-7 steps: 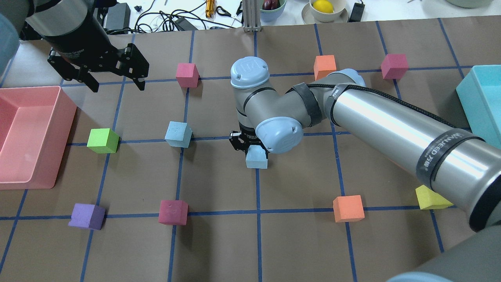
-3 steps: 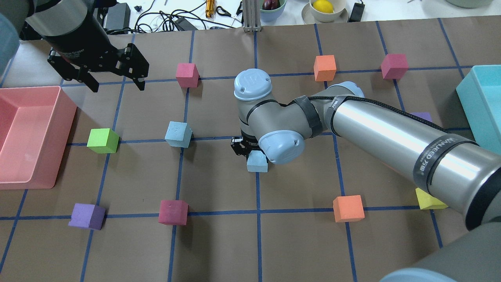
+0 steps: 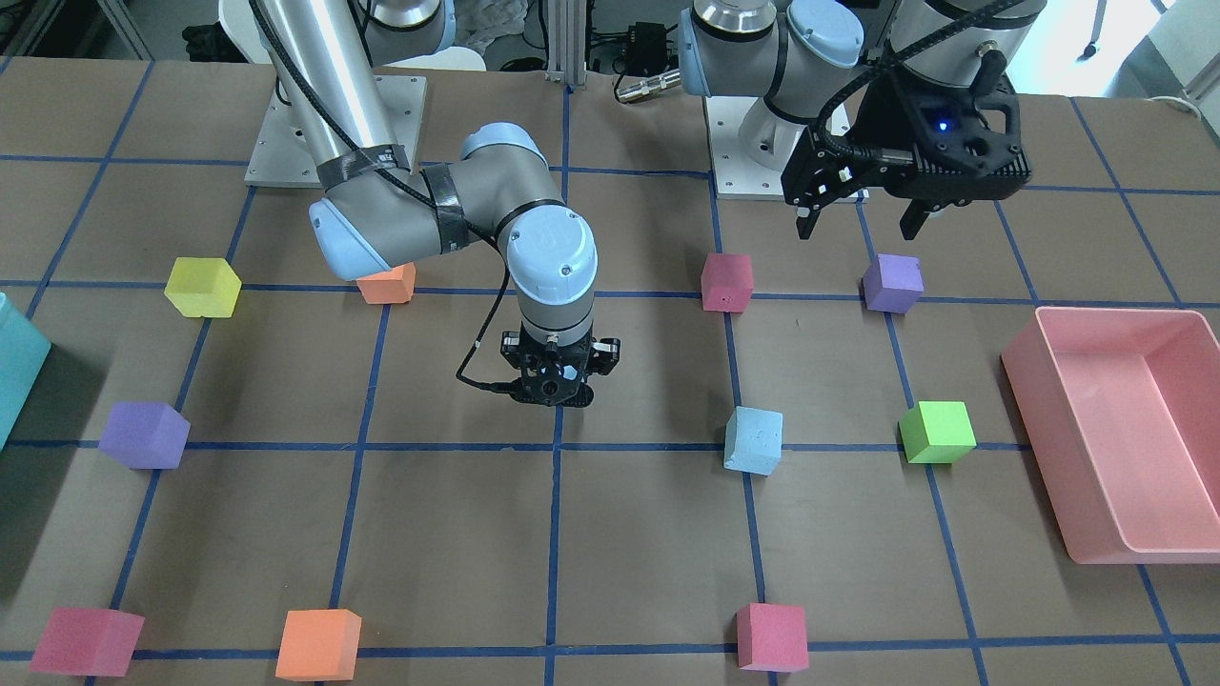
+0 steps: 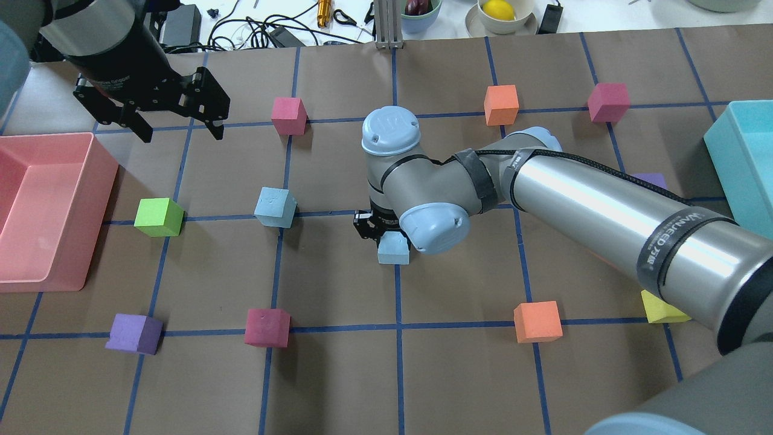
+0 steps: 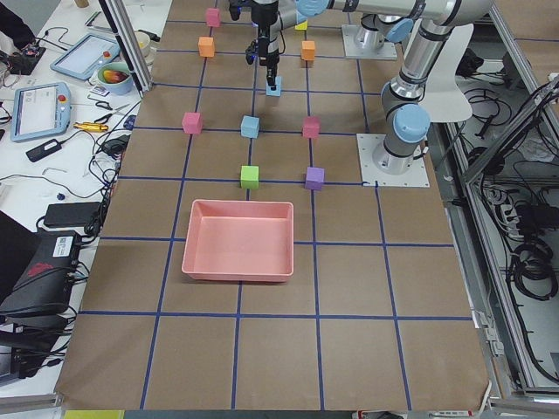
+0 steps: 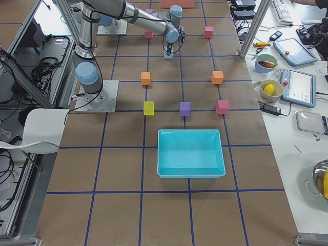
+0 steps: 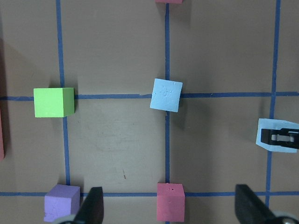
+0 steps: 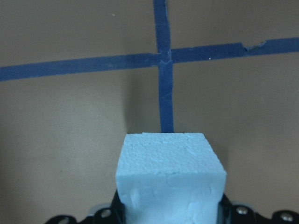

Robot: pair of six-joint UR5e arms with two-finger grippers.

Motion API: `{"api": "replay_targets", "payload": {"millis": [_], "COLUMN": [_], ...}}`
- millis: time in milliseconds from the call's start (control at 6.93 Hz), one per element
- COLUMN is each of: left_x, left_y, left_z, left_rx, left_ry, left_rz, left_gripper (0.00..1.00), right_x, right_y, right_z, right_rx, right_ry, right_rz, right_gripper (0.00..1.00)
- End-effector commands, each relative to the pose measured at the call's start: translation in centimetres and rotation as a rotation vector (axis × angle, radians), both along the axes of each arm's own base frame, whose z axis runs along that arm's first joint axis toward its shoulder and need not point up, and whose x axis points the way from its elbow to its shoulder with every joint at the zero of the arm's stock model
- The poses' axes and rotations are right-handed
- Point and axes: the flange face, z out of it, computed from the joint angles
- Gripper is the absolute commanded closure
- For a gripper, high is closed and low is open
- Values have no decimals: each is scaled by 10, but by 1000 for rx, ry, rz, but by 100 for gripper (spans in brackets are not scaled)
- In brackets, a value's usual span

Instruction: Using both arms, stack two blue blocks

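Two blue blocks, not yet stacked. Nearest, at mid-table, the right gripper is clamped on one blue block near a blue tape crossing; whether it is clear of the surface cannot be told. Farther left, the second blue block lies free. Beyond, the left gripper hangs wide open, empty. Step: putting the held block down on the table. Next: release the held block here and move the right gripper away.
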Motion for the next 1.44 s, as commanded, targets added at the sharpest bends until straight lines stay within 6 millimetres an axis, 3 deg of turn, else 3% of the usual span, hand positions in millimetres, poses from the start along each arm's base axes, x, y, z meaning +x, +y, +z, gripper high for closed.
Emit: {"api": "replay_targets", "payload": {"millis": [0,289,433,577,866,1010,1299], "left_x": [0,0,0,0,0,0,0], "left_y": [0,0,0,0,0,0,-1], "left_z": [1,1,0,1,1,1,-1], "left_rx": [-1,-1,0,-1,-1,-1,2], "left_ry": [0,0,0,0,0,-2,-3], "left_rz": [0,0,0,0,0,0,-3], "left_gripper": [0,0,0,0,0,0,0], "right_x": [-2,-2,-17,-38,-117,-146,-174], "right_y": [0,-4,-10,-14,-24,-23,-10], "right_z": [0,14,39,71,145,168,205], "right_rx": [-5,-35,-62,-86,-123,-141,-98], "right_ry": [7,2,-13,-20,-35,-38,-26], "right_rz": [4,3,-19,-51,-14,6,38], "right_gripper": [0,0,0,0,0,0,0]}}
